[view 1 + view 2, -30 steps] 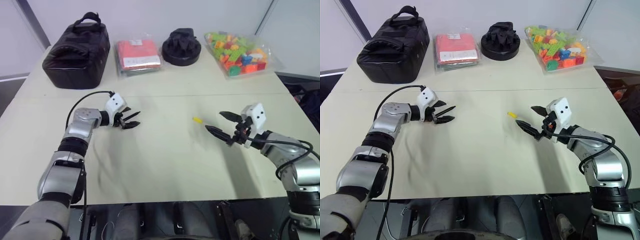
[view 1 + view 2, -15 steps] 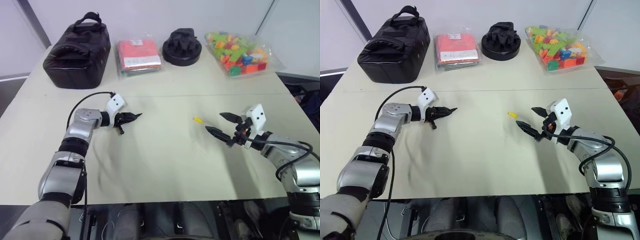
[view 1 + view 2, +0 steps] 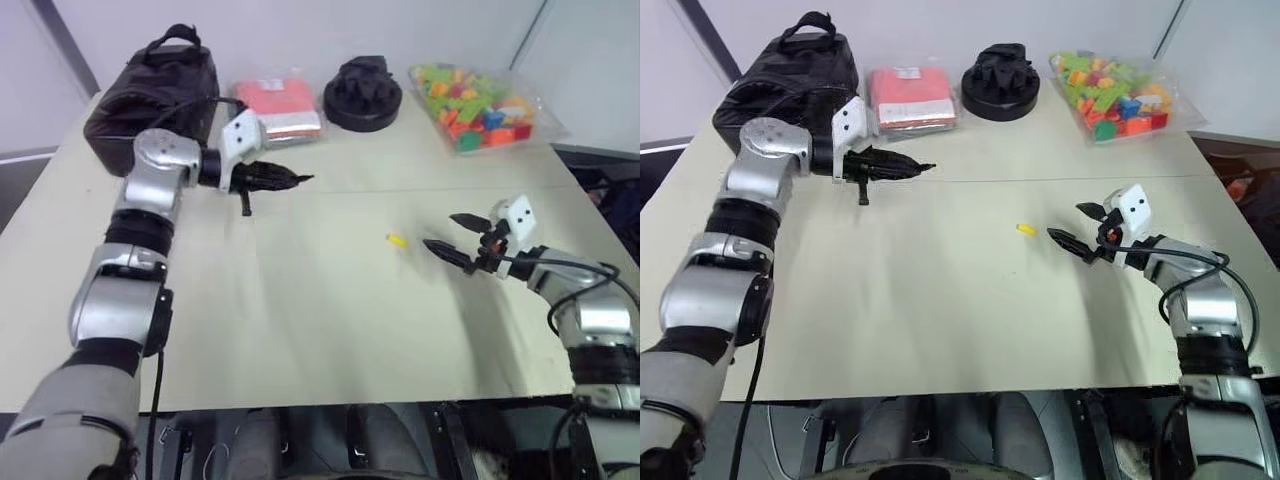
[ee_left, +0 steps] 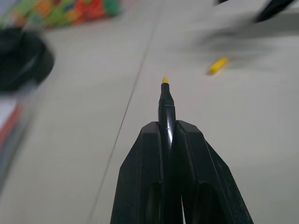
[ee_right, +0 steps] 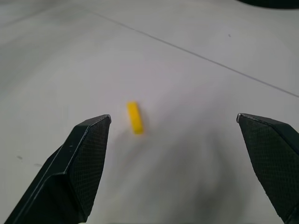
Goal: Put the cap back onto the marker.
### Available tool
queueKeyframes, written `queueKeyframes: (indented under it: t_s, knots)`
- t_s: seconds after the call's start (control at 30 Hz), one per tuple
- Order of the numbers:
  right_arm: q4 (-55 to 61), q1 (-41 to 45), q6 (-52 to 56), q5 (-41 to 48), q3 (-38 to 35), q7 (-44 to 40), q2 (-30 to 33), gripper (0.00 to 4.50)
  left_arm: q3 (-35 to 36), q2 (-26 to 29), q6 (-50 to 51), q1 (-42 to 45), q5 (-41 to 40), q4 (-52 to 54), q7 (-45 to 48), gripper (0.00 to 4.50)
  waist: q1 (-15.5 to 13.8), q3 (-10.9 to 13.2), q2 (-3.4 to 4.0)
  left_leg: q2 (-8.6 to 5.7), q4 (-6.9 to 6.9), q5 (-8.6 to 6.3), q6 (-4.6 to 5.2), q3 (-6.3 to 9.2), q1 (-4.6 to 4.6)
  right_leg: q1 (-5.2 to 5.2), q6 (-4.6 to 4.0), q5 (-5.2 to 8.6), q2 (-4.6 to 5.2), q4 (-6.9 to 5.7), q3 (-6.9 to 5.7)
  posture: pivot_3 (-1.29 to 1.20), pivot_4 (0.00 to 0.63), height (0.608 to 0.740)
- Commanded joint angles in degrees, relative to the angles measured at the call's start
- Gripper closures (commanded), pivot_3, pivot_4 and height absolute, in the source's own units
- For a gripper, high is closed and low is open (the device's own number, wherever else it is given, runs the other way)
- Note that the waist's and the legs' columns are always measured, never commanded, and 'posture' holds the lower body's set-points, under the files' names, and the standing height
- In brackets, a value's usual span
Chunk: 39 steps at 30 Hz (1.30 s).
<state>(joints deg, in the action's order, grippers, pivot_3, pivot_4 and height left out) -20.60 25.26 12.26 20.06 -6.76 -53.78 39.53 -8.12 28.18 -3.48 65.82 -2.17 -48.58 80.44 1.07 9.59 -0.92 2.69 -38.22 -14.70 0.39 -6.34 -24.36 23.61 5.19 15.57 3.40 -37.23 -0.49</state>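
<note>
My left gripper (image 3: 285, 180) hangs above the table's left half, shut on the marker (image 4: 166, 107). The slim black marker sticks out past the fingertips, its small yellow tip (image 4: 164, 80) pointing right. The cap (image 3: 397, 240), a tiny yellow cylinder, lies on the table right of centre. It also appears in the right wrist view as the cap (image 5: 136, 117), lying ahead of that gripper's spread fingers. My right gripper (image 3: 441, 230) is open just right of the cap, low over the table and not touching it.
Along the table's far edge stand a black bag (image 3: 150, 95), a red packet (image 3: 275, 108), a black round object (image 3: 363, 95) and a clear bag of coloured toy bricks (image 3: 480, 105). A seam (image 3: 380, 190) crosses the tabletop.
My left gripper closed near the tabletop, then rose and swung toward the far side holding the marker. My right gripper, still open, drew slightly right. The cap stayed put.
</note>
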Motion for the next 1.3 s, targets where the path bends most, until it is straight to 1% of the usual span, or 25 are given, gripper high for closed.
queueKeyframes:
  t_s: [0.03,0.17,0.37,0.67,1.1,1.17,1.2,1.27,1.3]
  knots:
    - [-5.9,4.4,-4.3,-1.8,1.0,-3.2,-0.8,0.0,-1.1,-0.2,-2.3,0.3,0.5,-1.7,2.7,4.48,0.1,0.0,-0.01,0.04,0.0,0.01,-0.01,0.0,-0.02,0.04,0.0,0.0,-0.08,-0.01,0.0,0.0,0.15,0.74]
    - [-11.7,7.7,-6.5,-3.3,3.1,-6.5,-2.7,0.0,-2.5,-0.8,-5.0,-0.7,1.6,-3.6,3.4,4.48,0.0,0.0,-0.01,0.12,0.01,0.02,-0.03,0.01,-0.05,0.11,-0.01,0.0,-0.15,-0.06,0.04,0.0,0.15,0.74]
    - [-15.9,9.7,-7.9,-5.3,5.4,-9.0,-5.4,0.0,-3.5,-0.6,-8.1,-3.3,3.5,-4.8,3.0,4.48,-0.3,0.0,0.0,0.1,-0.02,0.02,-0.03,-0.02,-0.07,0.1,-0.01,0.0,-0.06,-0.06,0.06,0.0,0.15,0.74]
    - [-23.8,12.9,-10.5,-7.6,5.5,-9.3,-6.9,0.0,-3.5,0.3,-8.8,-6.1,3.6,-2.7,3.2,4.48,-0.2,0.0,0.0,0.09,-0.03,0.02,-0.03,-0.02,-0.07,0.1,-0.01,0.0,-0.03,-0.08,0.06,0.0,0.15,0.74]
    - [-27.1,14.6,-12.2,-9.4,6.0,-8.4,-9.7,0.0,-3.8,0.0,-8.6,-7.4,3.9,-1.8,1.9,4.48,-0.1,0.0,0.0,0.1,-0.04,0.02,-0.04,-0.03,-0.06,0.1,-0.01,-0.01,-0.04,-0.09,0.06,0.0,0.15,0.74]
    - [-27.4,14.5,-12.6,-9.7,6.1,-8.2,-9.8,0.54,-3.7,0.1,-8.6,-7.8,3.8,-1.5,1.8,4.5,-0.1,0.0,0.0,0.1,-0.04,0.03,-0.04,-0.03,-0.06,0.09,-0.01,-0.01,-0.03,-0.09,0.06,0.0,0.15,0.74]
    - [-27.5,14.4,-12.8,-9.8,6.1,-8.2,-9.8,0.91,-3.7,0.1,-8.5,-7.9,3.7,-1.3,1.7,4.5,-0.1,0.0,0.0,0.1,-0.04,0.03,-0.04,-0.03,-0.05,0.09,-0.01,0.0,-0.03,-0.1,0.06,0.0,0.15,0.74]
    - [-27.6,13.7,-14.6,-11.2,6.8,-8.0,-9.4,1.87,-3.4,0.4,-8.2,-8.1,3.4,-0.8,1.6,4.5,-0.1,0.0,0.0,0.1,-0.03,0.03,-0.04,-0.03,-0.05,0.1,-0.01,0.0,-0.04,-0.1,0.06,0.0,0.15,0.74]
    - [-27.7,13.5,-15.4,-11.8,7.1,-8.0,-9.2,2.48,-3.2,0.4,-8.1,-8.2,3.3,-0.6,1.5,4.5,-0.1,0.0,0.0,0.1,-0.03,0.03,-0.04,-0.03,-0.05,0.1,-0.01,0.0,-0.04,-0.1,0.06,0.0,0.15,0.74]
